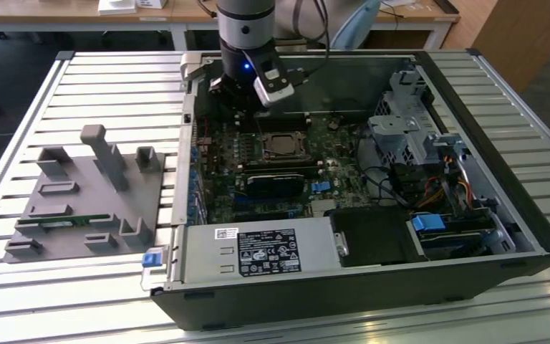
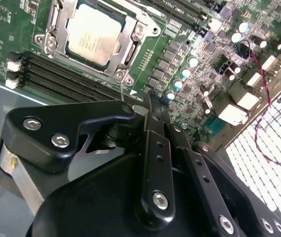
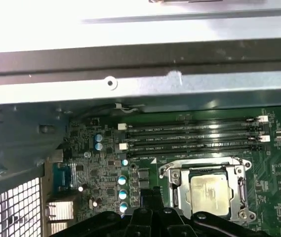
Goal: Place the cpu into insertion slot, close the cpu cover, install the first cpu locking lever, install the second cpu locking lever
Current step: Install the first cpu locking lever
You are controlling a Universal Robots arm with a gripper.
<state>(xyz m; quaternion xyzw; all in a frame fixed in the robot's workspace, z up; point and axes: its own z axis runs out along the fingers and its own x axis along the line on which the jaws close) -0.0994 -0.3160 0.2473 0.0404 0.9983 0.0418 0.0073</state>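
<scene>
One gripper (image 2: 152, 106) to report, and you have it low inside the open computer case (image 1: 504, 215), hanging over the green motherboard (image 2: 2, 34) just beside the socket; its black fingers (image 2: 155, 148) lie close together with nothing seen between them, so read it as narrowed and empty; in the exterior view the arm (image 1: 246, 29) comes down at the far side of the case, above the board.

Nearest thing out from the fingertips is the insertion slot (image 3: 209, 192); the cpu (image 2: 95, 33) already sits in it, dull silver top facing up, lying flat and square; the cpu cover (image 2: 135, 44) is down over it, its silvery frame ringing the chip on all sides in both wrist views. A thin wire lever (image 2: 122, 91) shows close by the fingertips at the socket corner; whether it is latched, you cannot tell from these views.

Handling, as a judgement: the chip is light, rigid and fragile, best held by its edges; the cover is thin stiff sheet metal on a hinge; the lever looks springy and slim, likely to slip off smooth fingers unless caught near its bent end.

Further out: long black memory slots (image 3: 194, 136) run beside the socket; small capacitors (image 2: 192, 61) crowd the board near the fingers; beyond the case, a grey fixture tray (image 1: 84, 201) rests on the slatted desk (image 1: 26, 93).
</scene>
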